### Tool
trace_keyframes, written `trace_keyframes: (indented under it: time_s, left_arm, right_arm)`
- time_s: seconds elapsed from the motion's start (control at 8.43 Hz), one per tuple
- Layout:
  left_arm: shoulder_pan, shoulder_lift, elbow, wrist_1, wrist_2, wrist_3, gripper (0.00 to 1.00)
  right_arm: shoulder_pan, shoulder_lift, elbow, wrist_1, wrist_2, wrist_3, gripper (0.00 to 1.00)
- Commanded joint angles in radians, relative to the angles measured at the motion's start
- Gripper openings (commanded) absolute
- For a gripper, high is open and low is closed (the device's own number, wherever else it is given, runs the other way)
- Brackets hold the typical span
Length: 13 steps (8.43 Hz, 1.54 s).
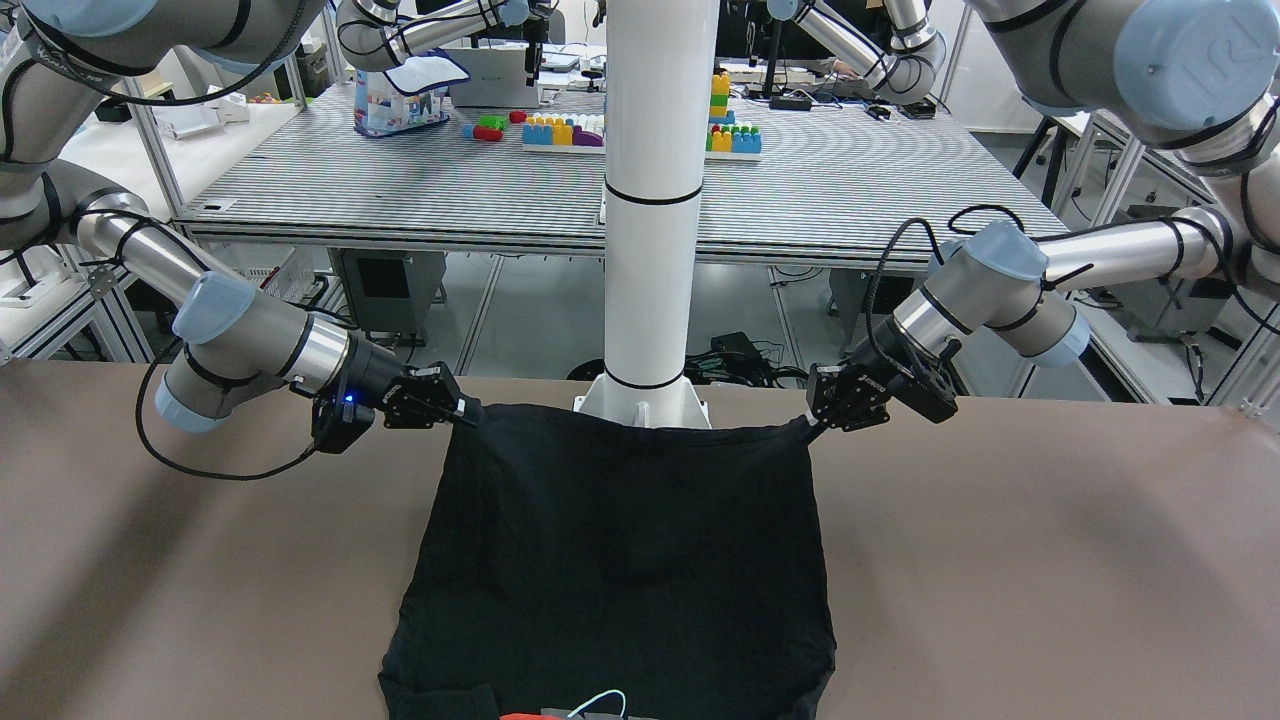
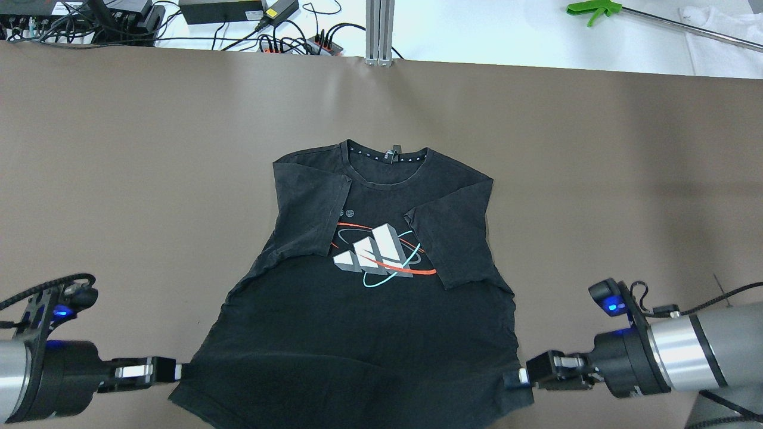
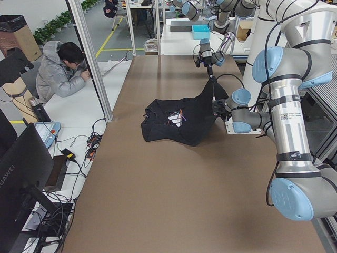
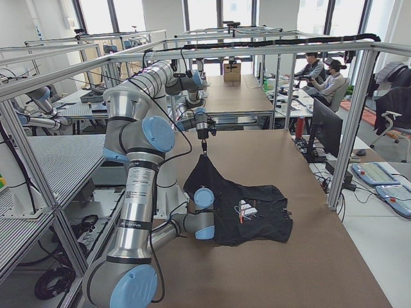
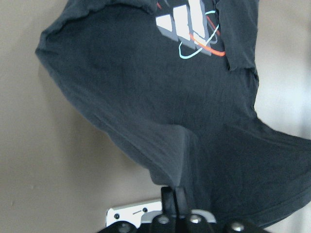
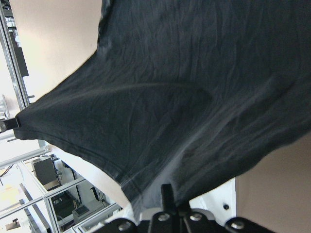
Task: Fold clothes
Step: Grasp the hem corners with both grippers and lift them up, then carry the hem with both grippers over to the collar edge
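The clothes are one black T-shirt (image 2: 357,333) with a white, red and cyan chest print (image 2: 378,253), lying collar-far on the brown table (image 2: 119,179), both sleeves folded inward. Its near hem is raised off the table and stretched between the two grippers. My left gripper (image 2: 179,370) is shut on the hem's left corner, and my right gripper (image 2: 515,378) is shut on the right corner. From the front, the shirt (image 1: 620,540) hangs between the left gripper (image 1: 812,425) and the right gripper (image 1: 470,410). Each wrist view shows fabric pinched at the fingertips (image 5: 172,191) (image 6: 167,189).
The robot's white pillar (image 1: 650,200) stands just behind the raised hem. Cables and power bricks (image 2: 268,36) lie beyond the table's far edge. A seated person (image 3: 63,74) is off the far side. Bare table surface spreads to both sides of the shirt.
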Motion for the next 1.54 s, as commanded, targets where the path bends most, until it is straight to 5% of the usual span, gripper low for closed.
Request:
trace_keyframes:
  time_s: [0.0,0.59,1.42]
  left_arm:
    - [-0.176,-0.136,0.123,0.004,-0.057,0.007,0.0]
    - [-0.348,-0.255,0.308,0.007,-0.057,0.009,0.0]
    - [-0.439,-0.377,0.458,0.064,-0.048,0.018,0.0]
  right_arm:
    - [0.155,0.127,-0.067,-0.095,0.012,-0.007,0.0]
    - [0.29,0.146,-0.091,-0.264,-0.013,-0.24,0.0]
    - [0.308,0.267,-0.248,-0.268,-0.186,-0.242,0.0]
